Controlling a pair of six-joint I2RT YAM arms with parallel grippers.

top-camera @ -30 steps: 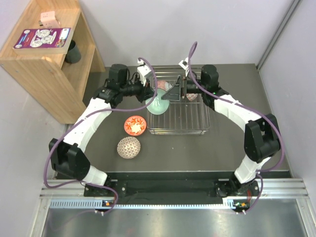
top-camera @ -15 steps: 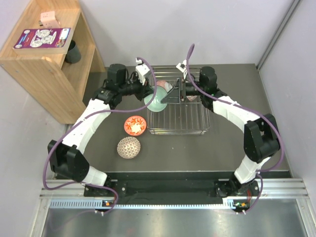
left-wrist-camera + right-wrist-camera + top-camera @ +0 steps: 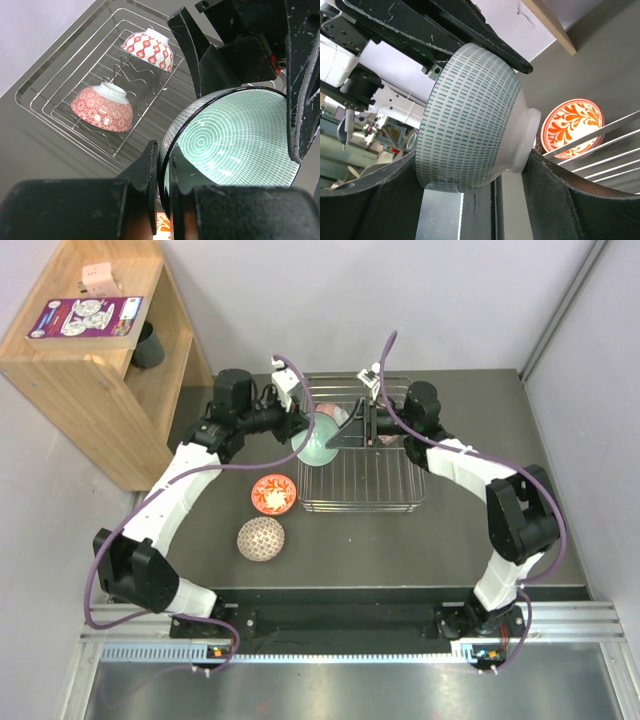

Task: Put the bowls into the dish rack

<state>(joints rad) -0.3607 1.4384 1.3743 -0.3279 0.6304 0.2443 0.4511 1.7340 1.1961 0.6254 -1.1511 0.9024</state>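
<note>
Mint bowl (image 3: pixel 316 448) held on edge over rack (image 3: pixel 395 496) left end, left gripper (image 3: pixel 163 161) clamped on rim. Jaws of right gripper (image 3: pixel 472 167) straddled it, grip unclear. Step: likely handover or slotting. Next: lower upright between tines (image 3: pixel 128 76).

No legible text or labels
A purple printed card (image 3: pixel 85 317) is seen on the wooden shelf (image 3: pixel 140 280) at the far left; its print cannot be read.

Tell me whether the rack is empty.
No, a red bowl and a red-and-white bowl rest in the rack.
</note>
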